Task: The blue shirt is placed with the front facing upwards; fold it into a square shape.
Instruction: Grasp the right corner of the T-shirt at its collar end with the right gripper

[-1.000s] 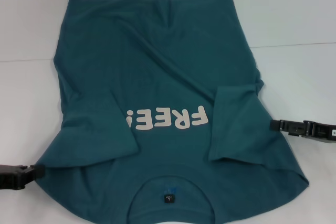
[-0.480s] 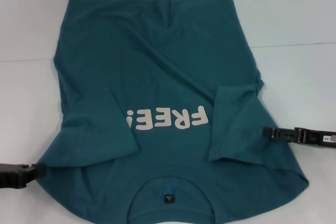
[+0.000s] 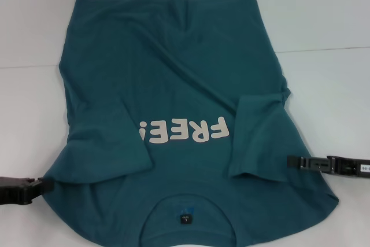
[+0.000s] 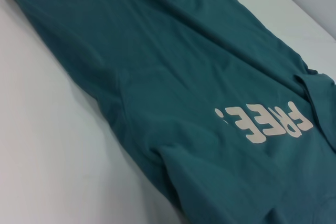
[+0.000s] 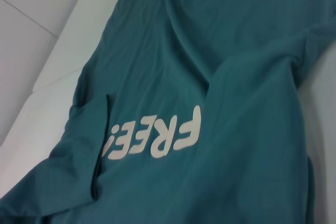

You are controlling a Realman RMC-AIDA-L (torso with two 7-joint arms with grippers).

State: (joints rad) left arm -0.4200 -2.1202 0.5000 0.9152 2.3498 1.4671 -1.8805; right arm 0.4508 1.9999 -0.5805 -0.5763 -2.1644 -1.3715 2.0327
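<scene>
Shirt first: the blue shirt (image 3: pixel 173 114) lies spread flat on the white table (image 3: pixel 329 21), front side up. Its collar is at the edge nearest the robot and its hem is at the far side. Both short sleeves are folded in over the chest. The cream letters (image 3: pixel 184 131) sit between the two sleeves and read upside down from the head view. A small dark neck label (image 3: pixel 185 219) shows inside the collar.

The left claw (image 3: pixel 41 188) is low at the robot's left, and its tip touches the edge of the shirt near the shoulder. The right claw (image 3: pixel 292 162) reaches in from the right, and its tip lies over the cloth just beside the folded right sleeve. The left claw has hold of the shirt's edge. I cannot tell if either claw is open or closed, or if the right one has hold of the cloth.

Only the head view shows the claws, the collar and the label. The left wrist view shows no claw at all, only the shirt (image 4: pixel 184 77) lying long across the table with the letters (image 4: pixel 265 121) off to the right. The right wrist view shows the letters (image 5: pixel 155 139) big and close, with the creases of both folded sleeves on either side.
</scene>
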